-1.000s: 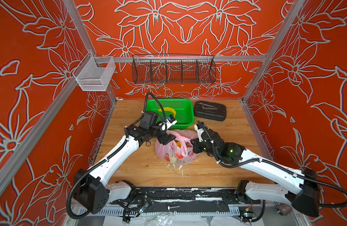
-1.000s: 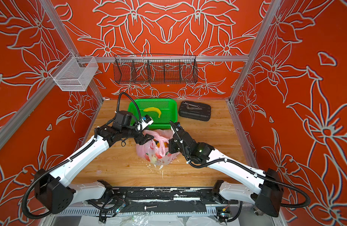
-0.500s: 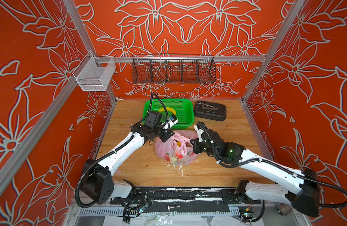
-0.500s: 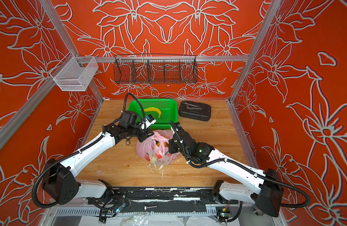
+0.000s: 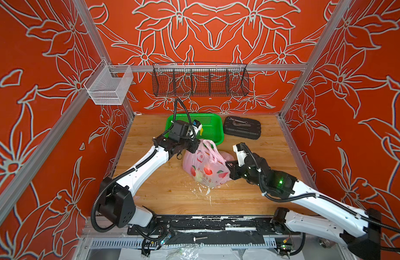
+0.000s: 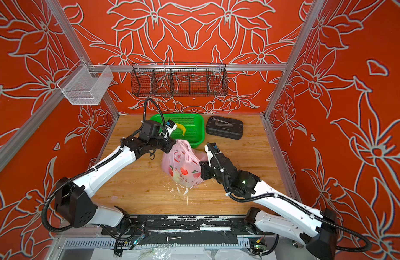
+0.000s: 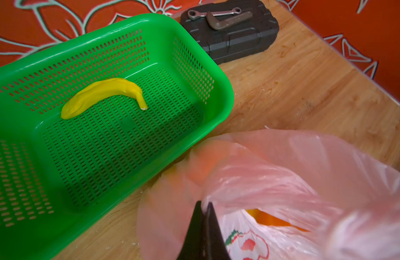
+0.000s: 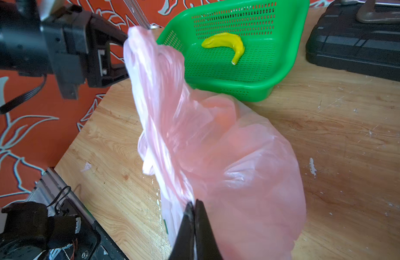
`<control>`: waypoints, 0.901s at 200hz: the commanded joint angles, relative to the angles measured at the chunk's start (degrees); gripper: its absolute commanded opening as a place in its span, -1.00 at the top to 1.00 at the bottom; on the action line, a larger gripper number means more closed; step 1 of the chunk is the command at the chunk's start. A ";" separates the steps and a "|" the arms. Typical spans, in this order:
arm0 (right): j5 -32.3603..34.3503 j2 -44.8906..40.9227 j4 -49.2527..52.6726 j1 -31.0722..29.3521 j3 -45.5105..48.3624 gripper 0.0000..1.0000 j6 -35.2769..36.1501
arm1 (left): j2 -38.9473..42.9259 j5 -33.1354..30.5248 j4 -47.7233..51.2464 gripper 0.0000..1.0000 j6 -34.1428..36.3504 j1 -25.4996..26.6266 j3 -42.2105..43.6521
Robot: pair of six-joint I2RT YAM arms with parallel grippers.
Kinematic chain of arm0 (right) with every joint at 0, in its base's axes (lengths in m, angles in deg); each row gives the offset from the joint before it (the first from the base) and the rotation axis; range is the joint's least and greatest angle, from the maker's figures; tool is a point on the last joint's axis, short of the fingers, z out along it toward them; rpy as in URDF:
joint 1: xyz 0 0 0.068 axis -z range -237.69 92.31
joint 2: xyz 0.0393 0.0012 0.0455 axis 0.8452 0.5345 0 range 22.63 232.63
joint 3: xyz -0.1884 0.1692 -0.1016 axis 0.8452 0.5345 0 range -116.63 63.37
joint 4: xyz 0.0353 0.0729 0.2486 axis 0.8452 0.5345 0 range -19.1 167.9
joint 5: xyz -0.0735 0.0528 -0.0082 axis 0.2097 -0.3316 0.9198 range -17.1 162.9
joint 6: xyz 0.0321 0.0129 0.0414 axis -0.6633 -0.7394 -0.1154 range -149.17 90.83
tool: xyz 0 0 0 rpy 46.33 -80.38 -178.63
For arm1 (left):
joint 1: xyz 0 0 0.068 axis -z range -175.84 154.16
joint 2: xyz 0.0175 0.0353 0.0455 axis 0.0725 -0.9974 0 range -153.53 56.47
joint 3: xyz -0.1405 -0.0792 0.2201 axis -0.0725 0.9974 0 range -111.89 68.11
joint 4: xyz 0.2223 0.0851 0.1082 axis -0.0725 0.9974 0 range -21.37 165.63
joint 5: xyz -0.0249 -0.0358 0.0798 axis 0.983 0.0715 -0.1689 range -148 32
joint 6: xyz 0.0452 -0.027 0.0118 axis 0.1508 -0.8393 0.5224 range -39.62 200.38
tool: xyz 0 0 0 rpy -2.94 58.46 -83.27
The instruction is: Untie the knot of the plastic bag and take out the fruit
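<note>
The plastic bag point(image 5: 205, 167) stands mid-table, pale pink with red prints, also seen in a top view point(image 6: 183, 166). My left gripper point(image 5: 197, 146) is shut on the film at the bag's far left top edge; in the left wrist view its tips point(image 7: 203, 204) pinch pink film. My right gripper point(image 5: 228, 167) is shut on the bag's right side, its tips point(image 8: 194, 203) closed on plastic. The handle ears point(image 5: 211, 149) rise as a loose twisted loop; I cannot make out the knot. An orange fruit point(image 7: 271, 219) shows inside the bag's mouth.
A green basket point(image 5: 221, 132) holding a yellow banana point(image 7: 99, 92) sits just behind the bag. A black case point(image 5: 243, 128) with a wrench lies at the back right. A black wire rack point(image 5: 200, 82) and white mesh bin point(image 5: 109, 87) hang on the walls. White crumbs point(image 5: 205, 191) litter the table.
My left gripper closed on the film at the bag's top edge and moved up and back, lifting that edge a little. The right gripper kept its hold but moved a little to the right.
</note>
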 commanded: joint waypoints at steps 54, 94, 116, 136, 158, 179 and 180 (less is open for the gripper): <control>-19.27 -5.25 -4.00 0.02 9.65 0.53 3.63 | -0.93 1.46 -1.46 0.98 -6.51 0.01 -3.93; -15.31 -5.34 -2.17 0.03 7.66 0.25 6.32 | 1.98 0.24 -1.91 0.76 -8.22 -0.01 -0.82; -9.57 -6.75 -2.58 0.01 5.51 0.13 7.45 | 5.37 0.20 -1.85 0.52 -9.07 -0.01 1.51; -4.54 -7.56 -4.25 0.14 3.20 -0.09 8.79 | 8.80 -0.20 -2.04 0.34 -11.44 -0.01 3.42; 0.01 -6.97 -6.96 0.52 -0.06 -0.20 10.23 | 11.74 -0.11 0.00 0.18 -15.61 0.00 3.78; 3.09 -3.56 -5.72 1.98 -4.93 -0.22 10.91 | 14.34 -0.94 2.24 0.10 -21.26 0.09 4.73; 3.05 -3.36 -5.65 2.12 -5.12 -0.22 10.87 | 14.46 -1.01 2.41 0.10 -21.53 0.09 4.75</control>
